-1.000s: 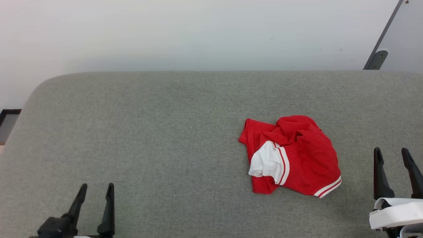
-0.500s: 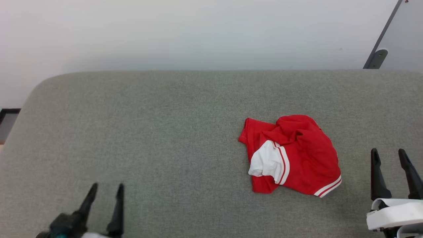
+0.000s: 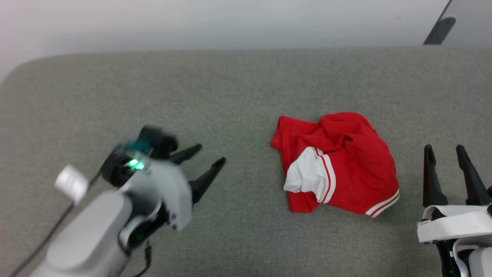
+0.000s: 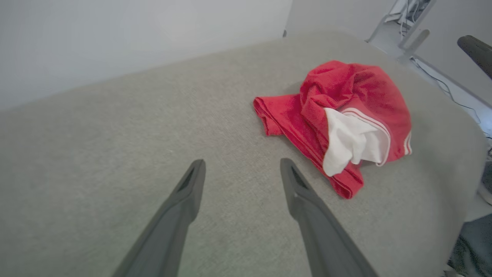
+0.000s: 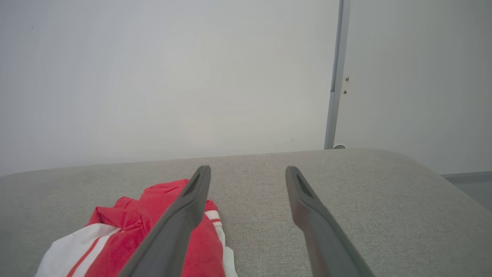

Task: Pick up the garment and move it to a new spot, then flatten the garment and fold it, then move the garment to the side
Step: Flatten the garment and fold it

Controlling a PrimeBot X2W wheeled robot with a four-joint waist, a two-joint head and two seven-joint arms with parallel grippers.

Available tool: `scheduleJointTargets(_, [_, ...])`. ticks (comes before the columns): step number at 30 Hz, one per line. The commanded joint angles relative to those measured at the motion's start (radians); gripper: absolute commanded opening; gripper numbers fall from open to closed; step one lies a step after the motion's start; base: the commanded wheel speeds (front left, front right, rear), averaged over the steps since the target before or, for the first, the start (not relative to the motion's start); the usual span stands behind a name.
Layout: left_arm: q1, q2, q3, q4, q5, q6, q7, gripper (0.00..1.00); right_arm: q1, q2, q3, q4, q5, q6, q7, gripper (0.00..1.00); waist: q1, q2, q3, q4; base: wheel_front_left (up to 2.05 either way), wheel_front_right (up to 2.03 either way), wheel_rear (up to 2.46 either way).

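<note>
Edges: the grey fabric-covered top (image 3: 230,88) ends in a straight far edge against a pale wall (image 3: 192,23). Its far-left corner is rounded. In the left wrist view its side curves down a little past the garment (image 3: 338,161).
Open room: a wide bare stretch of fabric lies to the left of the garment and beyond it. A narrower bare strip separates it from the right gripper (image 3: 443,150).
Count: one garment, two grippers, one slanted grey post (image 3: 438,29) at the far right.
Garment, place: right of centre on the top, between the grippers, nearer the right one, touching neither.
Garment, look: a crumpled red heap. One white short sleeve (image 3: 303,177) is bunched on its near-left side with a red-and-white striped cuff. White stripes (image 3: 384,204) run along the hem at the near-right corner.
Left gripper (image 3: 211,153): blurred in the head view, fingers spread apart and empty, pointing at the garment over bare fabric.
Right gripper: fingers apart with nothing between them, pointing toward the far edge.
</note>
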Motion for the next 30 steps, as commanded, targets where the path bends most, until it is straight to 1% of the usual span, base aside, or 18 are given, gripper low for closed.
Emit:
scheduleJointTargets(1, [-0.057, 0.001, -0.042, 0.013, -0.095, 0.003, 0.111, 1.0, -0.016, 0.008, 0.002, 0.0, 0.008, -0.001, -0.001, 1.0, 0.0, -0.0001, 0.044, -0.021, 0.0, 0.0, 0.0])
scheduleJointTargets(2, [-0.096, 0.003, -0.084, 0.008, -0.156, 0.002, 0.194, 1.0, -0.025, 0.01, 0.005, 0.0, 0.008, -0.001, -0.001, 1.0, 0.0, -0.0001, 0.052, -0.025, 0.0, 0.0, 0.0])
scheduleJointTargets(5, [-0.203, -0.018, -0.137, 0.01, -0.333, 0.002, 0.384, 1.0, -0.041, 0.02, 0.01, 0.0, 0.01, -0.001, -0.001, 1.0, 0.0, -0.0001, 0.079, -0.041, 0.0, 0.0, 0.0])
scheduleJointTargets(8, [-0.275, -0.045, -0.181, 0.035, -0.45, 0.002, 0.55, 1.0, -0.06, 0.031, 0.016, 0.0, 0.011, -0.001, -0.001, 1.0, 0.0, -0.0001, 0.098, -0.062, 0.0, 0.0, 0.0])
scheduleJointTargets(10, [-0.32, -0.076, -0.204, 0.042, -0.502, 0.002, 0.628, 1.0, -0.073, 0.038, 0.021, -0.001, 0.013, -0.001, -0.001, 1.0, 0.0, -0.0001, 0.114, -0.078, 0.0, 0.0, 0.0])
scheduleJointTargets(12, [-0.349, -0.097, -0.223, 0.068, -0.51, 0.002, 0.659, 1.0, -0.086, 0.043, 0.019, 0.0, 0.016, -0.001, -0.001, 1.0, 0.0, -0.0001, 0.129, -0.095, 0.0, 0.0, 0.0])
scheduleJointTargets(16, [-0.372, -0.125, -0.274, 0.115, -0.508, 0.002, 0.666, 1.0, -0.105, 0.057, 0.012, 0.002, 0.02, -0.001, -0.001, 1.0, 0.0, -0.0001, 0.154, -0.131, 0.0, 0.0, 0.0])
scheduleJointTargets(19, [-0.393, -0.117, -0.305, 0.152, -0.482, 0.002, 0.646, 1.0, -0.114, 0.064, 0.008, 0.002, 0.019, -0.001, -0.001, 1.0, 0.0, -0.0001, 0.165, -0.157, 0.0, 0.0, 0.0])
scheduleJointTargets(25, [-0.406, -0.091, -0.336, 0.182, -0.506, 0.002, 0.614, 1.0, -0.114, 0.073, 0.0, 0.005, 0.025, -0.001, -0.001, 1.0, 0.0, -0.0001, 0.172, -0.177, 0.0, 0.0, 0.0])
scheduleJointTargets(26, [-0.408, -0.088, -0.337, 0.185, -0.509, 0.002, 0.603, 0.85, -0.112, 0.074, 0.0, 0.006, 0.023, -0.001, -0.001, 1.0, 0.0, -0.0001, 0.172, -0.178, 0.0, 0.0, 0.0])
scheduleJointTargets(27, [-0.409, -0.087, -0.338, 0.188, -0.516, 0.002, 0.595, 0.55, -0.111, 0.075, 0.001, 0.007, 0.021, -0.001, -0.001, 1.0, 0.0, -0.0001, 0.172, -0.178, 0.0, 0.0, 0.0])
scheduleJointTargets(28, [-0.411, -0.087, -0.34, 0.191, -0.521, 0.002, 0.588, 0.19, -0.11, 0.076, 0.002, 0.008, 0.02, -0.001, -0.001, 1.0, 0.0, -0.0001, 0.172, -0.177, 0.0, 0.0, 0.0])
scheduleJointTargets(29, [-0.416, -0.088, -0.341, 0.193, -0.525, 0.002, 0.58, 0.0, -0.11, 0.077, 0.003, 0.009, 0.02, -0.001, -0.001, 1.0, 0.0, -0.0001, 0.171, -0.175, 0.0, 0.0, 0.0])
scheduleJointTargets(30, [-0.421, -0.089, -0.343, 0.196, -0.531, 0.002, 0.574, 0.0, -0.11, 0.078, 0.004, 0.01, 0.02, -0.001, -0.001, 1.0, 0.0, -0.0001, 0.168, -0.171, 0.0, 0.0, 0.0])
